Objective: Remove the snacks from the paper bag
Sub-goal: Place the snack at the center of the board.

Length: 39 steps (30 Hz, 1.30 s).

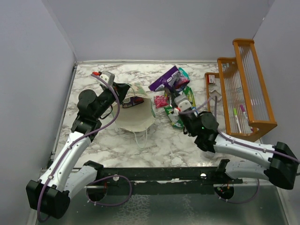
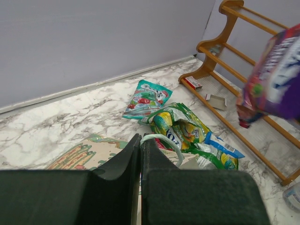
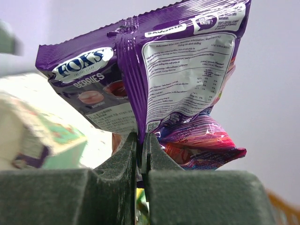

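The mint-green paper bag (image 1: 137, 117) lies on its side at centre-left, white inside facing the camera; its cream printed panel shows in the left wrist view (image 2: 79, 157). My left gripper (image 1: 123, 94) (image 2: 140, 140) is shut on the bag's handle. My right gripper (image 1: 175, 93) (image 3: 140, 139) is shut on a purple packet (image 1: 165, 78) (image 3: 154, 70) and holds it up in the air right of the bag; it also shows in the left wrist view (image 2: 276, 75). A teal packet (image 2: 147, 98), a green-yellow packet (image 2: 180, 126) and a blue packet (image 2: 222, 146) lie on the table. A red packet (image 1: 161, 101) lies by the bag's mouth.
An orange wooden rack (image 1: 243, 89) (image 2: 234, 42) stands at the right with pens (image 1: 239, 115) and a small box (image 2: 192, 83) on its base. Grey walls close the back and both sides. The marble table (image 1: 112, 75) ends at a dark rail in front.
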Available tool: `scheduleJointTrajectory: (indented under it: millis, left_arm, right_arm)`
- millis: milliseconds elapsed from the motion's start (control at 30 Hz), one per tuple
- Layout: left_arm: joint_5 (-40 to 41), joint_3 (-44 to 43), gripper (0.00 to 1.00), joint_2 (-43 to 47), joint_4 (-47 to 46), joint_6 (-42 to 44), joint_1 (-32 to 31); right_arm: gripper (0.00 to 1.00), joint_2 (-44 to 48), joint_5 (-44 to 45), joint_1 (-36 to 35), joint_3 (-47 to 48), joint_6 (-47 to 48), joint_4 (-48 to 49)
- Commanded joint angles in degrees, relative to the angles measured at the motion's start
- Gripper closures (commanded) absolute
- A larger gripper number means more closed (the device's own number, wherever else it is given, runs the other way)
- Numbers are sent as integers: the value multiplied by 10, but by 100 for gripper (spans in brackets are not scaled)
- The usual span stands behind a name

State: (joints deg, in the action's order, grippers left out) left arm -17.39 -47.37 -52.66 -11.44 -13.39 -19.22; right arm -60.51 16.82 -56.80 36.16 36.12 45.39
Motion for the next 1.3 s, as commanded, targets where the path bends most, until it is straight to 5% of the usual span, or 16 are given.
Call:
scheduleJointTrajectory:
  millis: [0, 167, 333, 500, 1000, 1267]
  left_arm:
    - [7, -12, 100, 2, -4, -2, -2]
    - [10, -13, 100, 4, -3, 0, -2]
    - [8, -13, 100, 6, -4, 0, -2]
    - [8, -13, 100, 8, -2, 0, -2]
    - [7, -12, 100, 7, -4, -2, -2]
    - [7, -13, 100, 6, -3, -1, -3]
  right_arm:
    - [98, -83, 322, 35, 63, -121, 55]
    - [98, -130, 188, 173, 167, -479, -345]
    - [98, -220, 132, 228, 282, -632, -581]
    - [98, -243, 56, 232, 266, -667, -601]
    - [86, -304, 9, 271, 223, -678, -567]
    - [49, -256, -23, 276, 214, -633, -533]
